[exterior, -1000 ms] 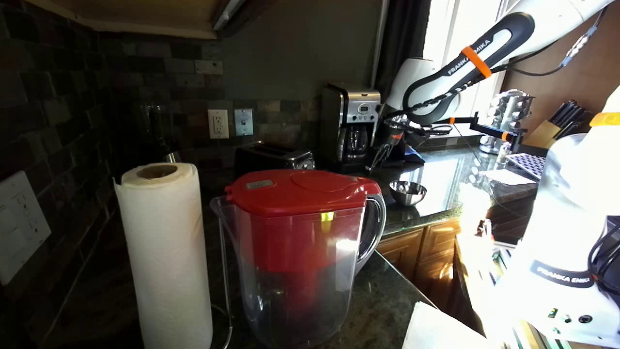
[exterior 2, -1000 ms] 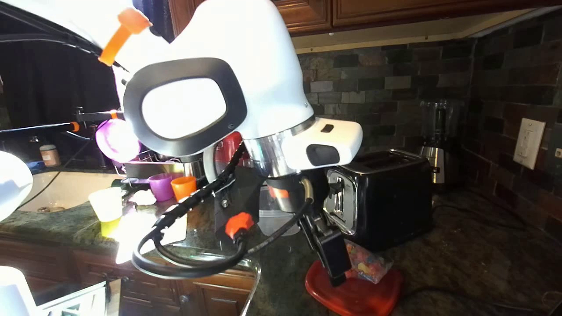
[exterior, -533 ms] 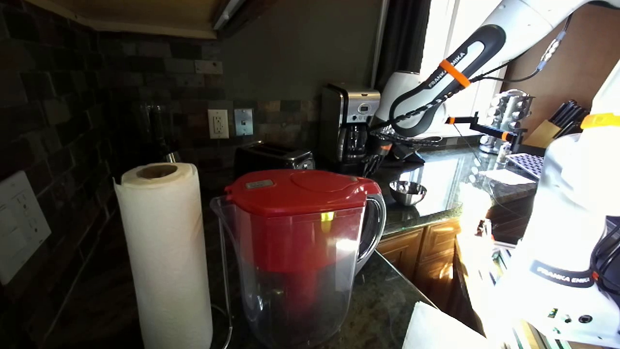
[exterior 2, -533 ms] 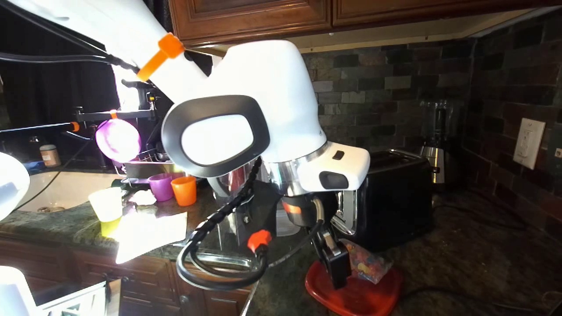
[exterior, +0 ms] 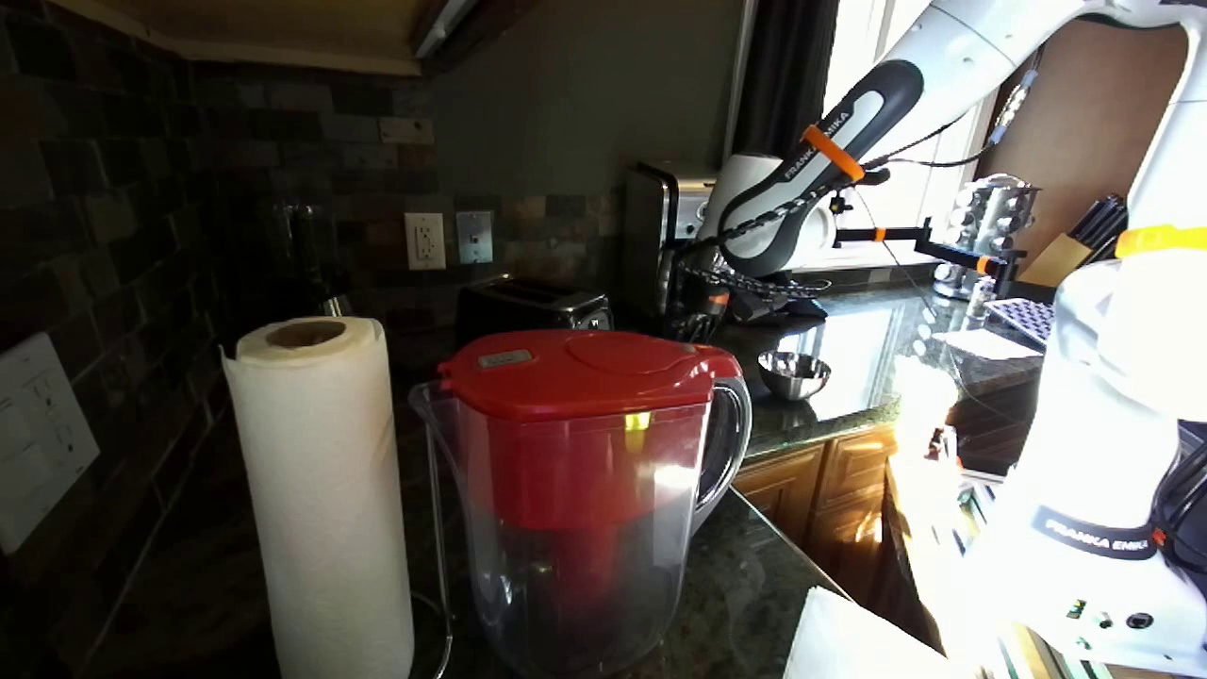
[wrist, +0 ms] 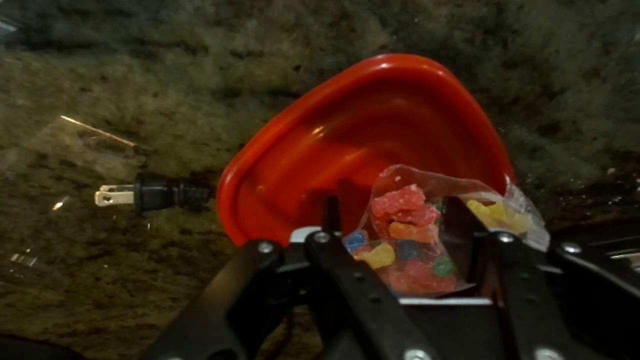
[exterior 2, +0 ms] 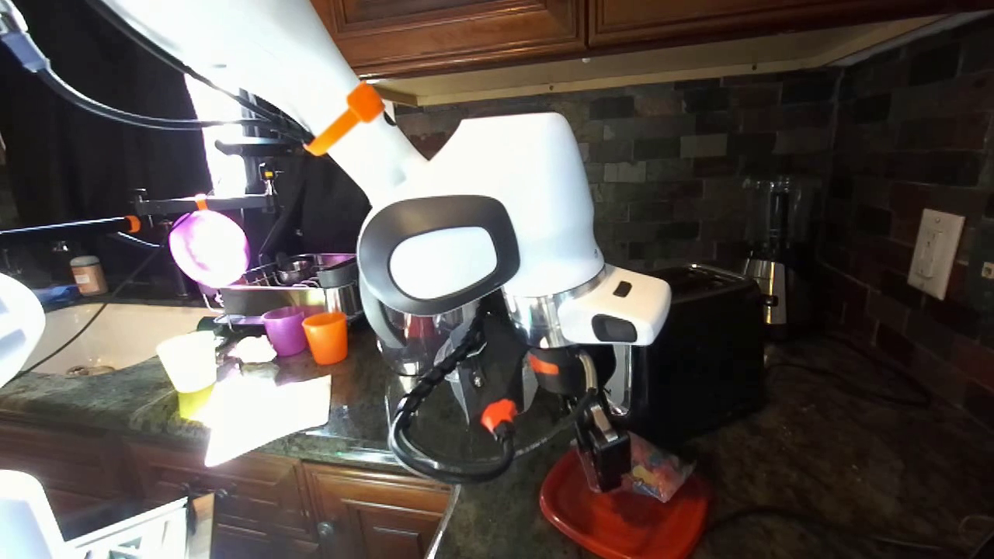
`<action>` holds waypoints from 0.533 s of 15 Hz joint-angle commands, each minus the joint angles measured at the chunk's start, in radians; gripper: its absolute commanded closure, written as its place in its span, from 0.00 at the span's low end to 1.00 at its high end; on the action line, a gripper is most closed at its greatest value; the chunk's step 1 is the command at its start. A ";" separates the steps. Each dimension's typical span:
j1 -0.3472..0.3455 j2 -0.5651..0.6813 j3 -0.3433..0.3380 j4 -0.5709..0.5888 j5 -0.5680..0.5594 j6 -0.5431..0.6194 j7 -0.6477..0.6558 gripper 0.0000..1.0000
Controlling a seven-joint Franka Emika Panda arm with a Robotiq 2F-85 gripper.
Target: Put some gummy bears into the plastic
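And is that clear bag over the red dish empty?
Not empty: in the wrist view, colourful gummy candies show through the clear bag. Exactly how full, I cannot tell.

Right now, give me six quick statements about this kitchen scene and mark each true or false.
1. The bag of gummies lies partly over the red dish. True.
2. Nothing lies beside the red dish. False: a black plug lies there, not plugged in.
3. The orange cup stands beside the purple cup. True.
4. The jaws are clamped together. False: the gripper stands open.
5. The paper towel roll stands beside the pitcher. True.
6. That pitcher's top is blue. False: its lid is red.
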 commanded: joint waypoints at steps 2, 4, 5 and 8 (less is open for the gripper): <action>-0.001 0.083 0.030 0.065 0.058 0.008 -0.008 0.51; -0.005 0.102 0.039 0.081 0.069 0.002 -0.011 0.52; -0.006 0.109 0.044 0.089 0.075 -0.002 -0.014 0.52; -0.009 0.117 0.052 0.096 0.062 -0.013 0.001 0.53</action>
